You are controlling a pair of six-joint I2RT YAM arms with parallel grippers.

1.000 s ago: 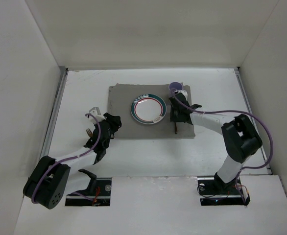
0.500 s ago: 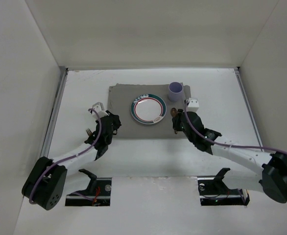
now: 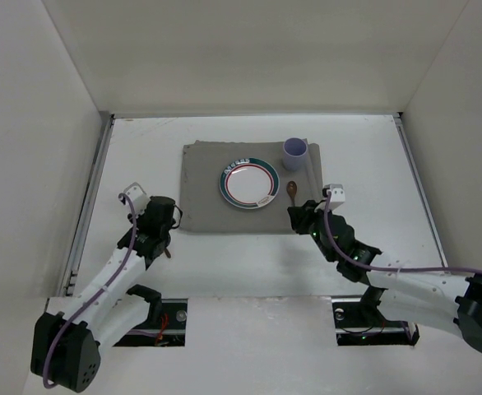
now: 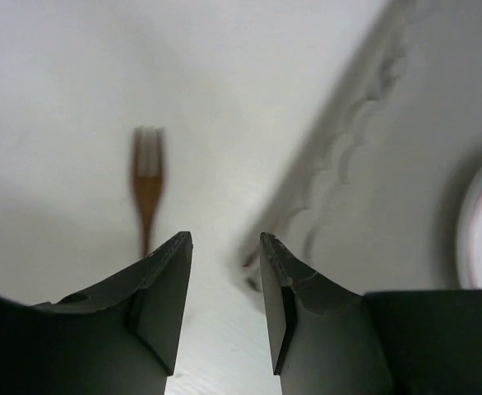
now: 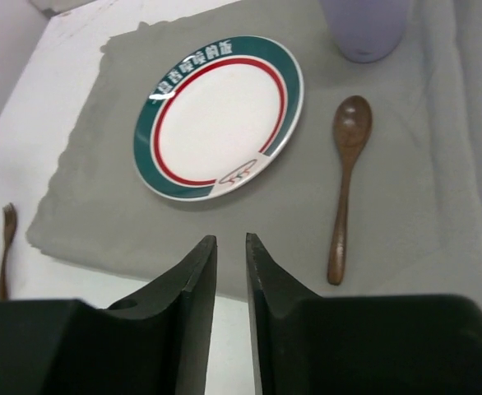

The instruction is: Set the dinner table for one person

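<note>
The white dinner table (image 3: 373, 164) carries a grey placemat (image 3: 204, 177). On the mat lie a green-and-red-rimmed plate (image 3: 248, 183), a lilac cup (image 3: 294, 152) and a brown wooden spoon (image 3: 291, 193) just right of the plate. A small brown fork (image 3: 166, 250) lies on the bare table off the mat's near left corner. It also shows in the left wrist view (image 4: 146, 185) and the right wrist view (image 5: 6, 247). My left gripper (image 3: 164, 224) is open and empty, just short of the fork. My right gripper (image 3: 298, 216) is slightly open and empty, over the mat's near edge, below the spoon (image 5: 346, 177).
Metal rails (image 3: 93, 189) run along the table's side edges, with white walls on three sides. The mat's left edge (image 4: 323, 164) is wrinkled beside my left fingers. The arm bases sit at the near edge.
My right gripper has drawn back toward the near edge, leaving the spoon on the mat right of the plate. My left gripper has pulled back left and nearer; the fork lies mostly hidden from above.
</note>
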